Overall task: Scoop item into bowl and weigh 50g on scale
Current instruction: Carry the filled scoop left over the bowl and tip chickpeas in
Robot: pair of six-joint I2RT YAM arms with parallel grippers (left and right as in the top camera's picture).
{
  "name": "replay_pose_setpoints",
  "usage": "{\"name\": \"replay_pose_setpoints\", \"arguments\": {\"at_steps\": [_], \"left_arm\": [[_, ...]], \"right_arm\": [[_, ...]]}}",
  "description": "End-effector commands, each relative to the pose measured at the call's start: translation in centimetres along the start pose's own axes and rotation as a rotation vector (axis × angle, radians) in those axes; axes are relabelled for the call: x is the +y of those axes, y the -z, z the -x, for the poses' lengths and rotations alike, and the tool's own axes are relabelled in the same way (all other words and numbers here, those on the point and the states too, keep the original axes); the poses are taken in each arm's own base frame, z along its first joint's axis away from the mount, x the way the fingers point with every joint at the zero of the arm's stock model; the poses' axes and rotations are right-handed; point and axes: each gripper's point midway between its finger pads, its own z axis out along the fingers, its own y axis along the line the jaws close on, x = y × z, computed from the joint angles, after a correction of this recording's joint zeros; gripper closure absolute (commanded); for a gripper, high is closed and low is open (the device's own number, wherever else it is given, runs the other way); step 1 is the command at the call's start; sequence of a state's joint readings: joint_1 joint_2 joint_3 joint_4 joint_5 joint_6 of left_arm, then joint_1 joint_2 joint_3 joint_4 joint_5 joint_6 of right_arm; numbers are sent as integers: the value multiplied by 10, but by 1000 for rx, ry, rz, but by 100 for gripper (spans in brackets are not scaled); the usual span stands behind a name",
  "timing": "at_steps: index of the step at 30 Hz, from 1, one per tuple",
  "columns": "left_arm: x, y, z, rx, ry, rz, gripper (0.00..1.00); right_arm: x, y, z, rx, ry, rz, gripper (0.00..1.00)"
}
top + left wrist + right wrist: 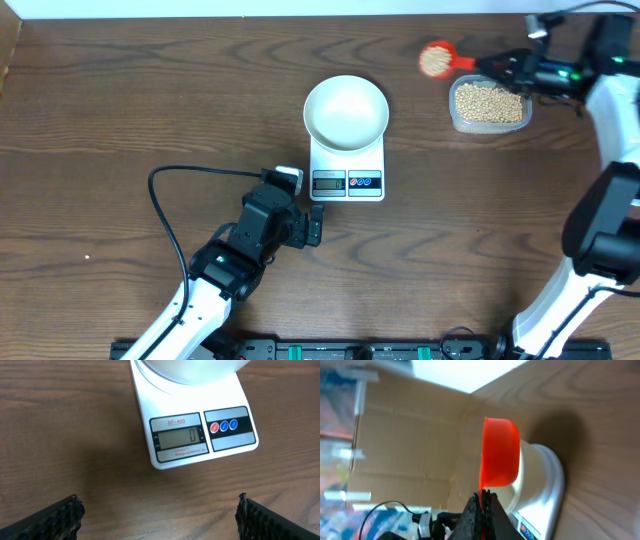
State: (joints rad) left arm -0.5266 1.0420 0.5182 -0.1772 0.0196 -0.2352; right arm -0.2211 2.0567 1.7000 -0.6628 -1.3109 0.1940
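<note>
The white bowl [345, 110] stands empty on the white scale [348, 181], whose display [177, 438] reads 0. My right gripper [492, 67] is shut on the handle of a red scoop [438, 59]. The scoop is heaped with beige beans and hangs above the table, to the right of and beyond the bowl. In the right wrist view the scoop [500, 452] sticks out past the shut gripper [484, 497], with the bowl [536, 472] behind it. My left gripper [305, 203] stands open just in front of the scale, its fingers [60, 517] wide apart with nothing between them.
A clear plastic tub [488, 105] full of beans sits at the back right, under my right arm. A black cable [165, 215] loops over the table left of the left arm. A cardboard wall stands along the left edge.
</note>
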Motion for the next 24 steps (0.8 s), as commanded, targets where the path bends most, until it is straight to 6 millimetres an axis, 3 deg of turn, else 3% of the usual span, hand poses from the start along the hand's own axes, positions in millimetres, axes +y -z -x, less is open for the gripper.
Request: {"name": "replay_pose_setpoints", "arguments": {"at_steps": [1, 5, 12, 18, 24], "left_arm": [[2, 0, 0, -1, -8, 12, 1], [2, 0, 0, -1, -8, 12, 1], [2, 0, 0, -1, -8, 12, 1], [2, 0, 0, -1, -8, 12, 1], [2, 0, 0, -1, -8, 12, 1]], "right_arm": [[22, -35, -10, 79, -61, 86, 99], [35, -66, -21, 130, -20, 98, 99], [21, -105, -47, 183, -6, -59, 99], [4, -108, -72, 233, 73, -309, 99], [8, -104, -76, 235, 227, -503, 99]]}}
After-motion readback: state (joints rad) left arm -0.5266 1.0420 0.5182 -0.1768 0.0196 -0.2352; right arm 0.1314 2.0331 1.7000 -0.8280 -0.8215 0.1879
